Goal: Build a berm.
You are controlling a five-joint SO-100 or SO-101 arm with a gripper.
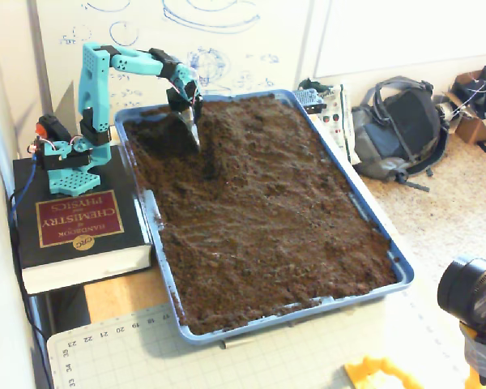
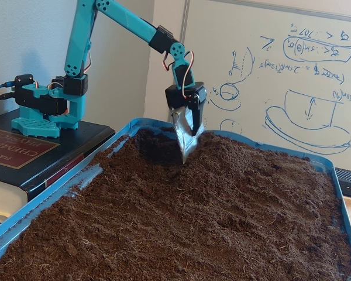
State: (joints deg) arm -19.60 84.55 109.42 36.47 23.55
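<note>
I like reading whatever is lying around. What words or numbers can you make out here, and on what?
"HANDBOOK of CHEMISTRY and PHYSICS", upside down, with a round "CRC" seal: cover of the thick black book under the arm's base.
"20 21 22 23", "33": edge of the cutting mat.
Whiteboard: blue sketches and formulas, too scrawled to read.
</note>
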